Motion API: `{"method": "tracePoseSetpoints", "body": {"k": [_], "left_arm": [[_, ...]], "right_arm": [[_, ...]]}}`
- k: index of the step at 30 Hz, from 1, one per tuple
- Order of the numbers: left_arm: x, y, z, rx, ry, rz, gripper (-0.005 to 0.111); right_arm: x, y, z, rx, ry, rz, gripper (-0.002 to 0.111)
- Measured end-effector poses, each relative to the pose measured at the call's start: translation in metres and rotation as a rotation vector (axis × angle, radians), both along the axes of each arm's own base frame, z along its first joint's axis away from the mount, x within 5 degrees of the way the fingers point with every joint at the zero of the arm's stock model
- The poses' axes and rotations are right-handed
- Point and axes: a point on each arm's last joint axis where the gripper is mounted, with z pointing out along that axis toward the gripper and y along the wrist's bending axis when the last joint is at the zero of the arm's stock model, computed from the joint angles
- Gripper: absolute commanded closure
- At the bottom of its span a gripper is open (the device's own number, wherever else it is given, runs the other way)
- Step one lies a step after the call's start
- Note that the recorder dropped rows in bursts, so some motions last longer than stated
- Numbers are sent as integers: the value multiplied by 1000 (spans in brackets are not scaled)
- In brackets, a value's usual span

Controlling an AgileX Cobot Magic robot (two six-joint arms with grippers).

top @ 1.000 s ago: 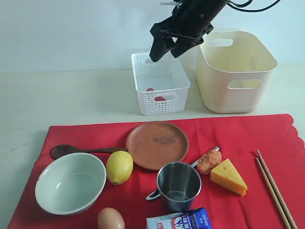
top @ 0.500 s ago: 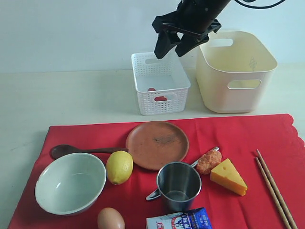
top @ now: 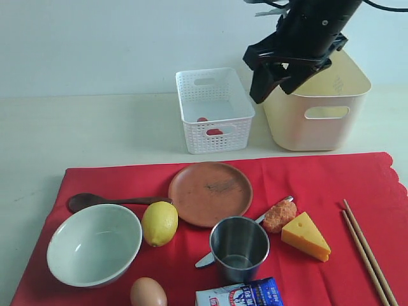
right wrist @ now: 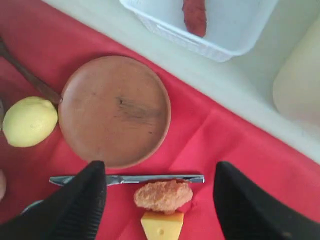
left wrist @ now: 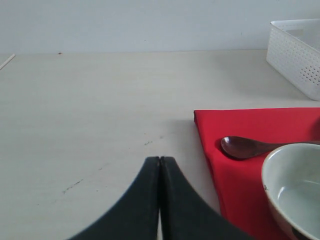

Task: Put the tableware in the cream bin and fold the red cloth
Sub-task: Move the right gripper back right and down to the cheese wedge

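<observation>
Pale matt tabletop [top: 76,127] before a plain light wall [top: 95,38]. A bright red scalloped-edged cloth [top: 319,178] lies flat, bearing a terracotta round plate [top: 210,193], glossy pale green-white bowl [top: 94,244], steel cup [top: 239,245], metal knife [right wrist: 150,178], dark wooden spoon [top: 95,201] and wooden chopsticks [top: 366,252]. The tall smooth-walled cream plastic bin [top: 325,115] stands beyond the cloth, beside a white lattice basket [top: 217,137]. Right gripper [top: 273,89]: jaws wide, empty, aloft near the bin. Left gripper [left wrist: 160,162]: jaws pressed together, empty, over bare tabletop.

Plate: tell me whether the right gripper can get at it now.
Probably yes. The right gripper hangs open and empty overhead, and the plate lies bare; the lemon, spoon and cup are close to its rim.
</observation>
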Motion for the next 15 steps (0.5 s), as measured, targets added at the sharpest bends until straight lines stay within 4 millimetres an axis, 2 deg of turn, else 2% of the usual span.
{"method": "tracePoseSetpoints", "body": {"k": [15], "left_arm": [[0, 0, 0, 0, 0, 0, 107]], "right_arm": [[-92, -32, 7, -10, 51, -43, 49]]}}
